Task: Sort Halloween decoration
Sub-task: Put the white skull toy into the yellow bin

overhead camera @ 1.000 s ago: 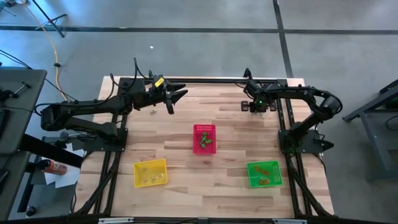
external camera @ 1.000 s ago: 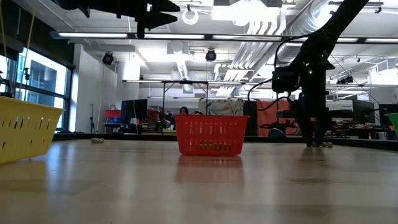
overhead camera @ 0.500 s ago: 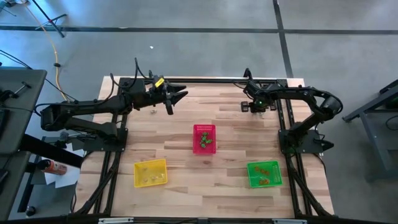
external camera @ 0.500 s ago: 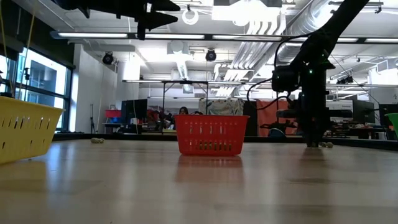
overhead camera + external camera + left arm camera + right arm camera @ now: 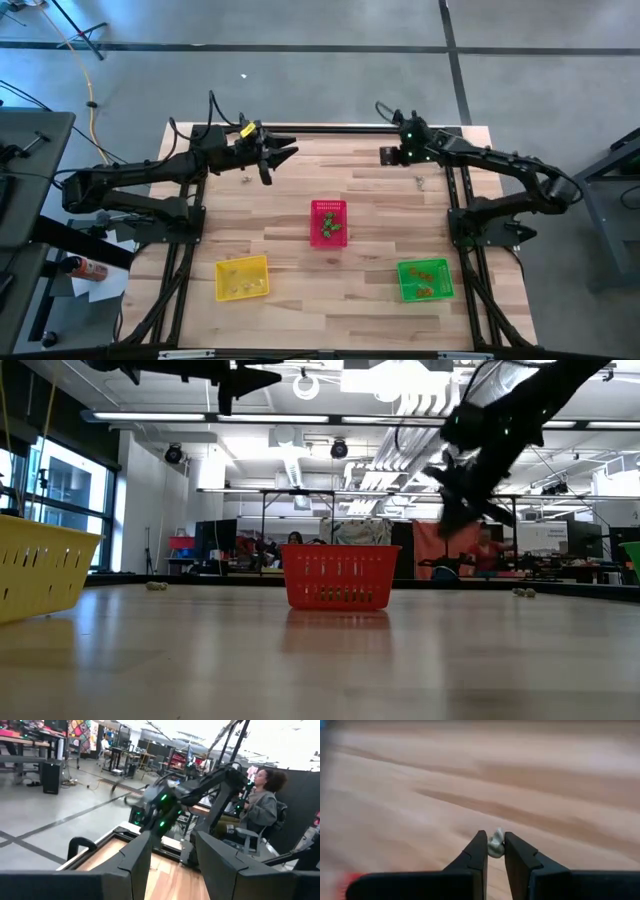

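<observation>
Desk: pale wood planks (image 5: 330,300), seen from above with three mesh baskets on it and both arms reaching in from the far corners.
Near baskets: yellow basket (image 5: 242,277) at the near left with a few yellowish pieces inside; green basket (image 5: 425,279) at the near right with orange pieces inside.
Middle: red basket (image 5: 329,222) at the desk's centre, holding green pieces.
Right end effector: (image 5: 491,851) lifted off the desk near the far right edge, fingers drawn narrow on a small pale trinket (image 5: 496,843) pinched at the very tips.
Loose pieces: a small trinket (image 5: 421,182) lies on the wood just beside the right arm; another (image 5: 155,586) sits far back on the left side.
Left end effector: (image 5: 172,865) raised over the far left of the desk, fingers apart, nothing between them; it waits.
Background: a seated person (image 5: 260,805) and lab benches beyond the desk.
Risk, grip: the trinket is caught only by the fingertips, so a quick swing toward a basket could probably shake it loose.
Risk, sorting: its pale colour is hard to read, so it might be dropped in the wrong basket.
Risk, release: letting go from high up could bounce so light a piece over a low rim.
</observation>
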Controlling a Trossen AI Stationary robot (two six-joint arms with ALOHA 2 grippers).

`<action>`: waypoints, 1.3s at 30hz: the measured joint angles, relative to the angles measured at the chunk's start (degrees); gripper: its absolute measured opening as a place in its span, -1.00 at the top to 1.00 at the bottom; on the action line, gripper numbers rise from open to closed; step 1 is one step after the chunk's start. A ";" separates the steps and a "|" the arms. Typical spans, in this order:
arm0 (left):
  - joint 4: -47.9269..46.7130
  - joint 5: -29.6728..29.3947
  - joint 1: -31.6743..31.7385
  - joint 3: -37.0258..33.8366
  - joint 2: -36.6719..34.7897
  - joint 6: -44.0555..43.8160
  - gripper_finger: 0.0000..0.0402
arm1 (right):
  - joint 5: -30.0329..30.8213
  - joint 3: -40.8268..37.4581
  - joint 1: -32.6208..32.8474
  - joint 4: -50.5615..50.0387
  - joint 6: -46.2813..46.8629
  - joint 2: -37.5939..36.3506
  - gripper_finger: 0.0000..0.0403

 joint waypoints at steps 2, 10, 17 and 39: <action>-0.33 -0.03 0.23 0.00 0.00 -0.10 0.28 | -3.07 0.00 1.02 6.50 0.40 -1.77 0.83; -0.10 -0.28 0.68 0.00 0.60 -4.32 0.28 | -10.14 0.11 9.32 38.63 -1.32 -3.50 0.83; 1.32 1.74 0.20 0.00 3.22 -8.49 0.28 | -9.00 0.13 19.55 51.99 -14.83 -3.46 0.83; 2.90 -0.22 1.41 0.00 4.63 -5.60 0.28 | -5.37 0.34 24.61 44.90 -21.63 -2.37 0.83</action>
